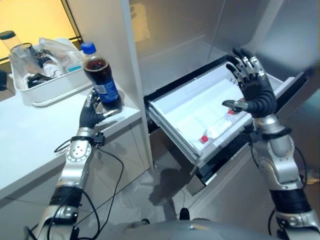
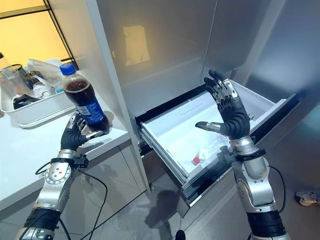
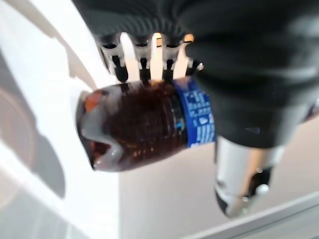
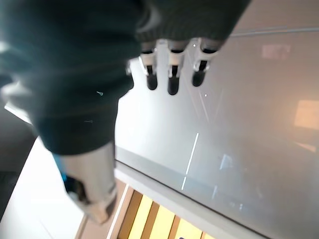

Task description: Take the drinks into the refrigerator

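A dark cola bottle (image 1: 100, 77) with a blue cap and blue label stands tilted at the white counter's corner, with my left hand (image 1: 91, 114) open at its base (image 3: 134, 124). The refrigerator's white drawer (image 1: 172, 107) is pulled out to the right of the counter. A clear bottle with a red cap (image 1: 216, 129) lies on its side inside the drawer. My right hand (image 1: 252, 85) is raised above the drawer's right part, fingers straight and spread, holding nothing (image 4: 172, 74).
A white tray (image 1: 50, 92) with a clear jar and wrapped items sits at the back of the counter (image 1: 30, 145). The refrigerator's grey side panel (image 1: 107, 25) rises between the counter and the drawer. Grey floor lies below the drawer.
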Controlling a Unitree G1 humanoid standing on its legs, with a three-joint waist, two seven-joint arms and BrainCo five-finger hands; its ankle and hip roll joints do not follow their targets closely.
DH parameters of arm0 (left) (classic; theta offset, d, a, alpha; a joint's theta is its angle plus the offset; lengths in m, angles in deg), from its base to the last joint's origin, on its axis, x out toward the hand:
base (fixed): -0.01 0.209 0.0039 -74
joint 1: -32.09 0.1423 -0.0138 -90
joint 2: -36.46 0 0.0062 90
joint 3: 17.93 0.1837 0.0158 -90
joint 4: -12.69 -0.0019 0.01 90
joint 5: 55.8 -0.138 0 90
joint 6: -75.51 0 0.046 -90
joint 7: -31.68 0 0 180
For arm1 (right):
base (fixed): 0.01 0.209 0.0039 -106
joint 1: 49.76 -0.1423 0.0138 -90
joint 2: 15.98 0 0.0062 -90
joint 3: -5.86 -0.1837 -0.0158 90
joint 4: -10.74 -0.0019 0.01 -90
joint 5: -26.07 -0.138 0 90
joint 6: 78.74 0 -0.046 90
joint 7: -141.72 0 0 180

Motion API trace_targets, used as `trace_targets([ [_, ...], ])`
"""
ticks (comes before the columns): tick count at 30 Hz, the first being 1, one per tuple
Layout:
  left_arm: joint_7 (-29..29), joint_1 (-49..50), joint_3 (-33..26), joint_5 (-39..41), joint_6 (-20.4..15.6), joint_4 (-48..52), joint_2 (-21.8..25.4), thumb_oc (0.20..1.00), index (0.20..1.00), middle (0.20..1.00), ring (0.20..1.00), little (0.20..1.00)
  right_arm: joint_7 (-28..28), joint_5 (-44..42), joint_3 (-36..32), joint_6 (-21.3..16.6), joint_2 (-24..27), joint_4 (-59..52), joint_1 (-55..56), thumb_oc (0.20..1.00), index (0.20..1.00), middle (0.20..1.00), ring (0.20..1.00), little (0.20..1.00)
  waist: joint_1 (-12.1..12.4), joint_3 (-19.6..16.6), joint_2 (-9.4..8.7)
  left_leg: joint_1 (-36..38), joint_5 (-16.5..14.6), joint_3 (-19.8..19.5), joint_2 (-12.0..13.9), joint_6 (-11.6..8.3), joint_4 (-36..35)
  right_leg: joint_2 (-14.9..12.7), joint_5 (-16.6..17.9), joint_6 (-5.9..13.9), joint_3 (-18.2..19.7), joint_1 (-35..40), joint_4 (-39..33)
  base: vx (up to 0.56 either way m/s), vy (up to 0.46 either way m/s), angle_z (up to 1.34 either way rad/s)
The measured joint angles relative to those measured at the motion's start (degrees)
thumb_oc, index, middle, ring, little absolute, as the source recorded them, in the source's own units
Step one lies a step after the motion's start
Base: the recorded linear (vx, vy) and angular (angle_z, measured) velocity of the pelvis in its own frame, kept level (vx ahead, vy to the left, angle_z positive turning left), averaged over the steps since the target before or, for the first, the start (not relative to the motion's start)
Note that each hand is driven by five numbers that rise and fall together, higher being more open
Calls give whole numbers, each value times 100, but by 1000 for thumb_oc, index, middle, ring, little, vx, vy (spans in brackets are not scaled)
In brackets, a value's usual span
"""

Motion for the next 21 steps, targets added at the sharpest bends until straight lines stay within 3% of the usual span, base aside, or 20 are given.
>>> trace_targets([
  [14, -68, -441, 261, 418, 144, -30, -43, 1000, 1000, 1000, 1000, 1000, -177, -73, 183, 94, -42, -12, 35, 1000, 1000, 1000, 1000, 1000, -23, -126, -186, 35, -3, 36, 10, -10, 1, 12, 23, -25, 17, 20, 0, 1, 0, 0],
  [21, -189, -953, 496, 418, 164, -403, -48, 1000, 1000, 1000, 1000, 1000, -257, -129, 323, 132, -57, -32, 79, 1000, 1000, 1000, 1000, 1000, -162, -155, -194, 79, -3, 60, 8, -9, 1, 15, 32, -20, 34, 53, 0, -1, -4, -2],
])
